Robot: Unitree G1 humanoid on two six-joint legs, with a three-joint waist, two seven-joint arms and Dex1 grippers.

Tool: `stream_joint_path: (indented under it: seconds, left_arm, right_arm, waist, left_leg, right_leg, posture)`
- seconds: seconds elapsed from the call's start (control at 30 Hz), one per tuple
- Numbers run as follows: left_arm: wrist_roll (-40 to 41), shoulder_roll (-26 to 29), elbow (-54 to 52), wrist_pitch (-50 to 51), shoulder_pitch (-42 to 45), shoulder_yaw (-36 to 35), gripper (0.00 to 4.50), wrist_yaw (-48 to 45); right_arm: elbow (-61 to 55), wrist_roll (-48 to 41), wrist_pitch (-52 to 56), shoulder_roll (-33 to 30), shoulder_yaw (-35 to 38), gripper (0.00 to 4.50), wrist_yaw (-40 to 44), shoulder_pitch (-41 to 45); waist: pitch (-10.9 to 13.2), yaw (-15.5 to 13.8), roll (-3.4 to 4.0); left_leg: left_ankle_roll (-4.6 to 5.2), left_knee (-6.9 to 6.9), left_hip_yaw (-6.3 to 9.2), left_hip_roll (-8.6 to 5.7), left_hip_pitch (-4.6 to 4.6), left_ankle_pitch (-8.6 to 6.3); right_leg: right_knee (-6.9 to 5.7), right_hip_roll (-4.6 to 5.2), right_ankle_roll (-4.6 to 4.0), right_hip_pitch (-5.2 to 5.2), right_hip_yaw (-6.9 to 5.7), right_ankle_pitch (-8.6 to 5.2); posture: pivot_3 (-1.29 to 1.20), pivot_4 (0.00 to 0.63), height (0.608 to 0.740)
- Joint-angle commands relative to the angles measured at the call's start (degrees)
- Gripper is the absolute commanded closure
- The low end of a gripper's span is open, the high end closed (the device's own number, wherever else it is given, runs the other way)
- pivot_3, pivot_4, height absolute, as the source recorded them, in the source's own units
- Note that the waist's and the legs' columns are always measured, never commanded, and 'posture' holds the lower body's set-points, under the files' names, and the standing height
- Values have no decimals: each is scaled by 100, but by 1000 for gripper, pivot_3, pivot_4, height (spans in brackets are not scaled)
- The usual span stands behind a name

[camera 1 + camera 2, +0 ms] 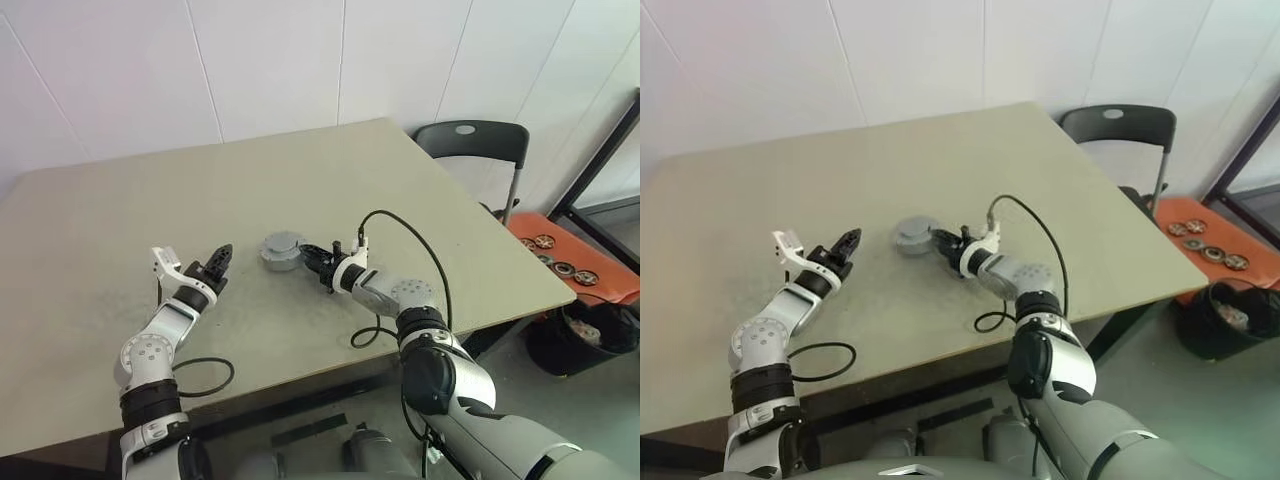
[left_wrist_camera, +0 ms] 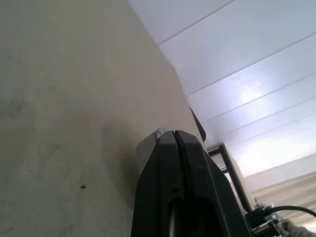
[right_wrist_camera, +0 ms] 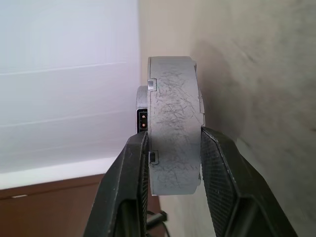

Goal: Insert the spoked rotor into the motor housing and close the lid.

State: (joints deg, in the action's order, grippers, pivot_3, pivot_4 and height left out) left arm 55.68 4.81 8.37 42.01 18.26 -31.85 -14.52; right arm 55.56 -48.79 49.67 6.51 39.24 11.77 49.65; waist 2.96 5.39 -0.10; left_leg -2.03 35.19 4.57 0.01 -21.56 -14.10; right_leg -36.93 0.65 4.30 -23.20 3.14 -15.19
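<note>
Right gripper [image 3: 173, 163] clamps round silvery-grey scratched metal motor housing [image 1: 281, 250] across its faces, fingers on either flat side; housing sits mid-tabletop, well clear of all edges.
Left gripper [image 1: 222, 258] clenched, empty, hovering over beige tabletop [image 1: 120, 230] nearer left edge.
Lid appears already seated; cannot confirm.
Risk: smooth faces, shallow pinch — housing may slip or tilt out if wrist rolls.
Room: wide bare surface all round; black cable [image 1: 420, 245] arcs above right wrist, snag possible.
</note>
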Motion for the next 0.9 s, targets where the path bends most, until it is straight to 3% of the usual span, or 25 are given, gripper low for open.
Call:
stream_joint_path:
  seconds: [0.03,0.47,0.9]
  left_arm:
    - [291,-120,-284,43,7,62,4500,40]
    - [994,-800,-332,366,138,470,351,141]
    - [988,-907,182,104,588,453,351,241]
  right_arm:
    - [-280,-400,-3,165,108,3290,243,248]
    - [-423,-640,130,179,4,3290,404,212]
    - [-1016,-985,954,251,-271,3290,903,61]
  waist:
    - [0,3,0]
    - [1,12,-1]
    - [1,3,-1]
  left_leg:
    - [0,0,0,-1,-1,0]
    - [0,0,0,-2,-2,0]
    - [0,2,0,-4,-3,0]
  right_leg:
    - [2,0,0,1,2,0]
    - [3,-1,0,1,4,0]
    - [3,-1,0,1,4,0]
  posture:
    - [0,0,740]
    - [0,0,740]
    - [0,0,740]
